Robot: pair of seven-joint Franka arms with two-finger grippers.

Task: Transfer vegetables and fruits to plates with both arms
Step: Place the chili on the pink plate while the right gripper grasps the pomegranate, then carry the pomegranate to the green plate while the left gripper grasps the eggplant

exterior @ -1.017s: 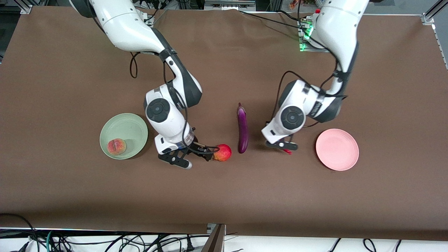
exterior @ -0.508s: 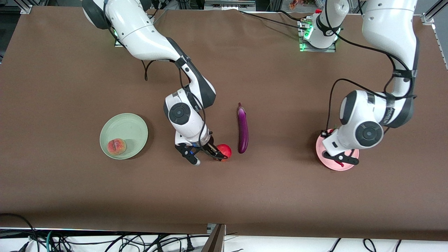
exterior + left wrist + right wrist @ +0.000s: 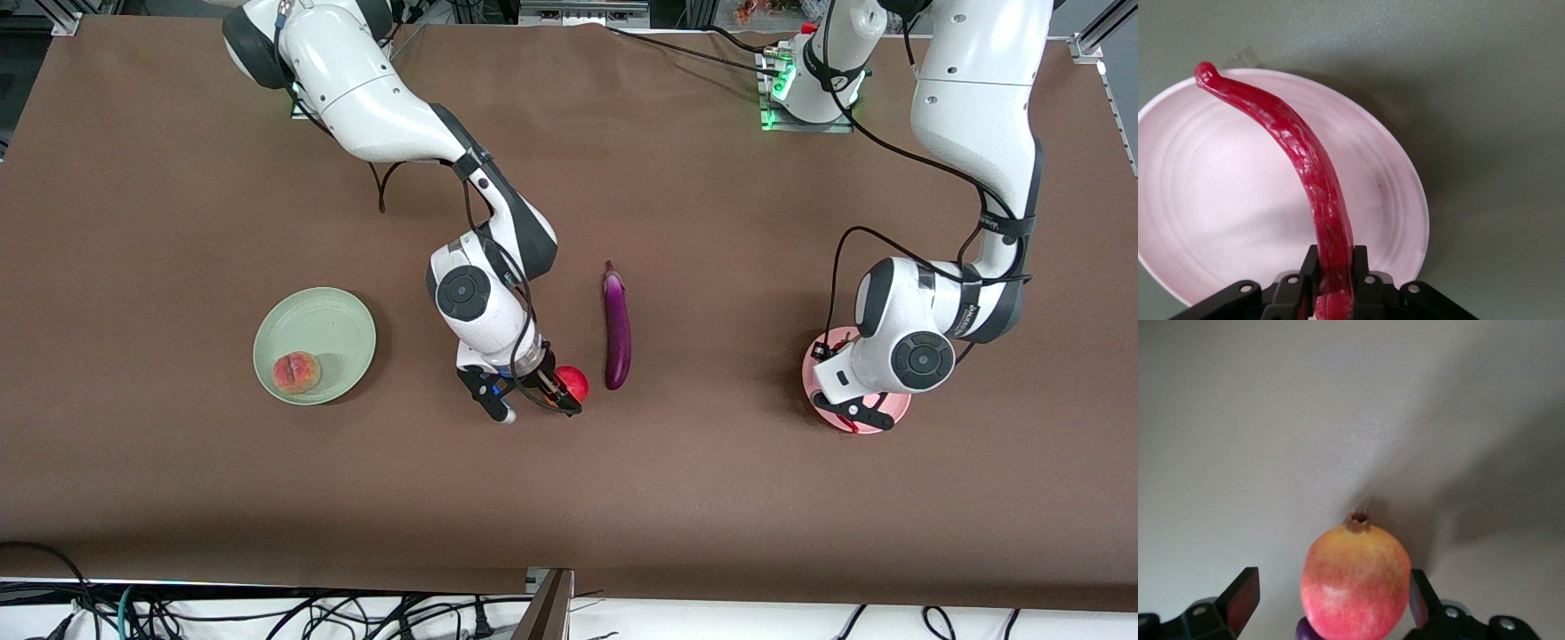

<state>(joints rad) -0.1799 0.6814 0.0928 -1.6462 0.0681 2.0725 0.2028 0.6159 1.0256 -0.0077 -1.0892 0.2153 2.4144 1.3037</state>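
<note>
Gripping curved red chili (image 3: 1313,175), left gripper (image 3: 1333,280)

I counted two plates: one green plate (image 3: 314,345) and one pink plate (image 3: 1218,220). There were two round fruits, a peach (image 3: 296,372) and a red-yellow fruit (image 3: 1356,583) standing between the fingers of my right gripper (image 3: 1328,599). There were two vegetables: one eggplant (image 3: 617,329) and one chili (image 3: 1298,177), pinched by my left gripper (image 3: 1335,267).
</note>
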